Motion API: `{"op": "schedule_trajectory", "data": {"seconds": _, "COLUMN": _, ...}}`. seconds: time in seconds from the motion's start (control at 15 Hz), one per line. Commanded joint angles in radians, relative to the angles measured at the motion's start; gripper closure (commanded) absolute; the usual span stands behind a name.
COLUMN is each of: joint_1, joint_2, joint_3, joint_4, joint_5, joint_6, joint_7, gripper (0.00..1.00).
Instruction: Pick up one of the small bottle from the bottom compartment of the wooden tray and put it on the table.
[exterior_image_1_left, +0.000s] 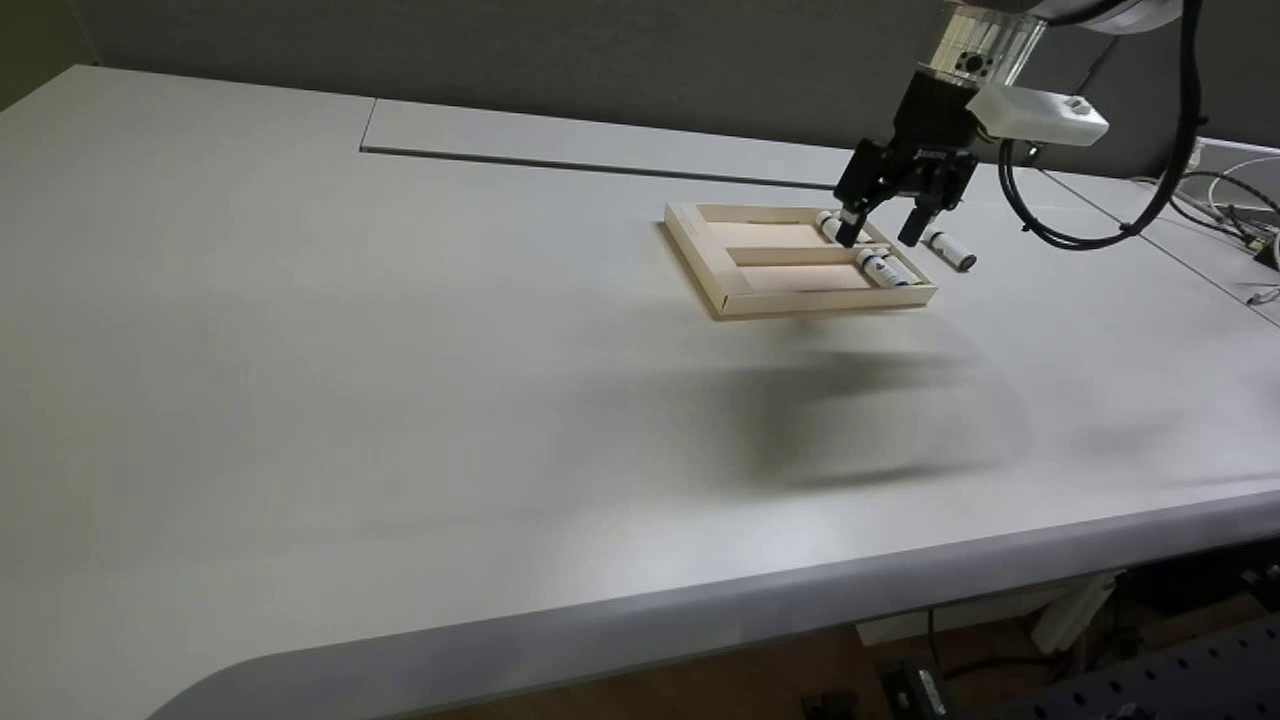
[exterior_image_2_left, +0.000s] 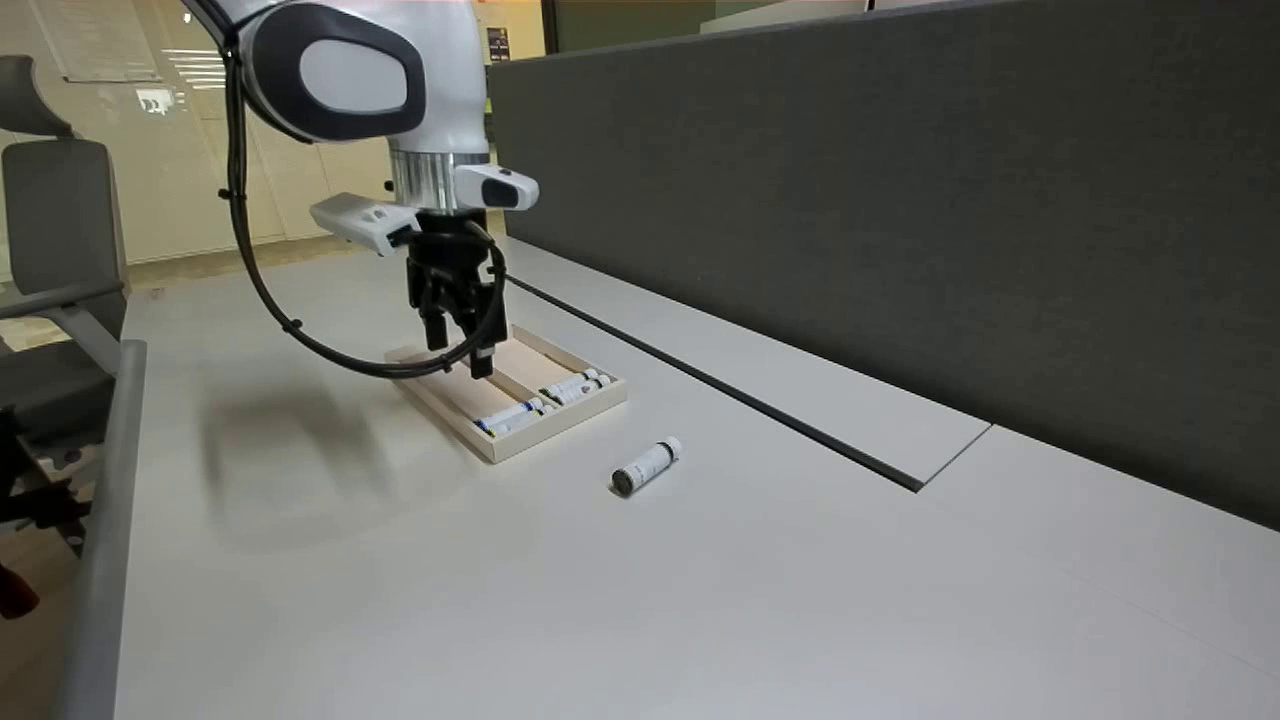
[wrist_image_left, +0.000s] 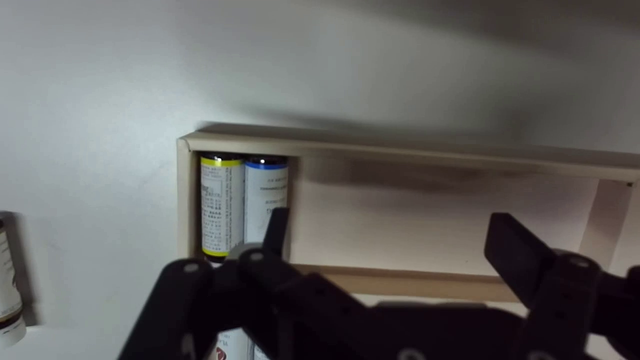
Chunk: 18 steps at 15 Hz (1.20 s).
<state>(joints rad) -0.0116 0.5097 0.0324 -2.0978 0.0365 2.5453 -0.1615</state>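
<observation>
A very big white-grey table (exterior_image_1_left: 400, 350) spreads out under the wooden tray (exterior_image_1_left: 708, 250) and all around it. A dark grey partition (exterior_image_2_left: 880, 220) stands up along the table's long back side, well apart from the tray. A white robot arm (exterior_image_2_left: 450, 90) reaches in over the tray. A long thin dark groove (exterior_image_2_left: 800, 428) runs along the table between the tray and the partition. A black cable (exterior_image_2_left: 237, 140) hangs from the arm in a big loop.

The wooden tray is pale and low, with a bar across that makes two long compartments. The black gripper (wrist_image_left: 387, 220) is above the tray, and its fingers (wrist_image_left: 517, 250) are spread wide apart, with a bare gap between them.

In the compartment farther from the partition, a small bottle with yellow bands (wrist_image_left: 221, 205) lies on its side next to the tray's end, and a small bottle with a blue band (wrist_image_left: 266, 192) lies right beside it. Two more small bottles (exterior_image_2_left: 570, 384) lie side by side at that same end of the tray, in the compartment nearer the partition. Another small bottle (exterior_image_2_left: 648, 466), white with one dark end, lies on its side on the table, near that end of the tray but not touching it.
</observation>
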Motion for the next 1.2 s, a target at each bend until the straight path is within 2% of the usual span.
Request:
{"op": "schedule_trajectory", "data": {"seconds": 0.0, "joint_1": -0.011, "joint_2": 0.035, "joint_3": 0.001, "joint_4": 0.035, "joint_5": -0.013, "joint_6": 0.02, "joint_7": 0.002, "gripper": 0.0}}
{"op": "schedule_trajectory", "data": {"seconds": 1.13, "joint_1": -0.026, "joint_2": 0.164, "joint_3": -0.011, "joint_4": 0.102, "joint_5": -0.024, "joint_6": 0.028, "joint_7": 0.009, "gripper": 0.0}}
